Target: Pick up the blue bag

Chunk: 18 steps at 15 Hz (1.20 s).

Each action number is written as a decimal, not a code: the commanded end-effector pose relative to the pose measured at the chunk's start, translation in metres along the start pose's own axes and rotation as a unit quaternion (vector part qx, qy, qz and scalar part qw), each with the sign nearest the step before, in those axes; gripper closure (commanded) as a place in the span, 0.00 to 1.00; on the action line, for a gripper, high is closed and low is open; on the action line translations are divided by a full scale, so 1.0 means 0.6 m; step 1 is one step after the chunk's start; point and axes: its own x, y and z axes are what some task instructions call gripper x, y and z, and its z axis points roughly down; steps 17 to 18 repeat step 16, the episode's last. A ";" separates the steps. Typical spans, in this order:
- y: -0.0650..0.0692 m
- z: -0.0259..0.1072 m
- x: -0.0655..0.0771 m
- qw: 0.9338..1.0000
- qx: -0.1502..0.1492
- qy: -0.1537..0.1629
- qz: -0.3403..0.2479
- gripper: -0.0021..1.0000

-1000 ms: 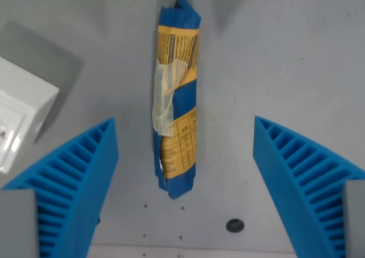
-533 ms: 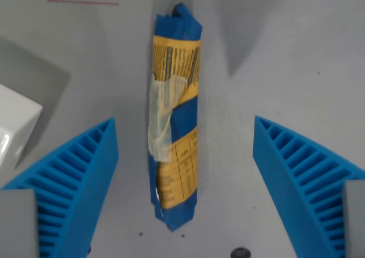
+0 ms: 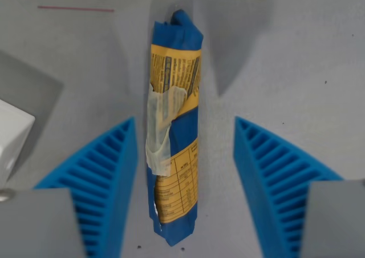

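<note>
Pincer [image 3: 185, 172] narrowed around blue bag [image 3: 173, 127], yellow label (print unreadable)

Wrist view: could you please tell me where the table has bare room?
Bare table spans the wrist view's right of the blue bag, and the upper left under the red line. It is crowded between the tool fingers and near the white box.

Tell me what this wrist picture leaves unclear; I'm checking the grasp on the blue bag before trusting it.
- Contact: the wrist view's left finger sits right beside the blue bag; whether it touches cannot be told.
- Print on the bag's yellow label: too small to read.
- White box: cut off by the view's left edge.
- Gripper: finger bases run off the bottom edge.
- Bag's underside: hidden against the table.
</note>
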 end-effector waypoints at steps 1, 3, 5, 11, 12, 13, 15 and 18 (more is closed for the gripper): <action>-0.003 -0.003 -0.010 0.999 0.013 0.050 0.006 1.00; -0.003 -0.003 -0.010 0.999 0.013 0.050 0.006 1.00; -0.003 -0.003 -0.010 0.999 0.013 0.050 0.006 1.00; -0.002 -0.020 -0.012 0.999 0.013 0.048 0.006 1.00; -0.002 -0.028 -0.014 0.999 0.013 0.047 0.006 1.00; -0.002 -0.036 -0.017 0.999 0.013 0.043 0.006 1.00; -0.001 -0.052 -0.023 0.999 0.014 0.037 0.006 1.00; -0.001 -0.061 -0.023 0.999 0.014 0.034 0.006 1.00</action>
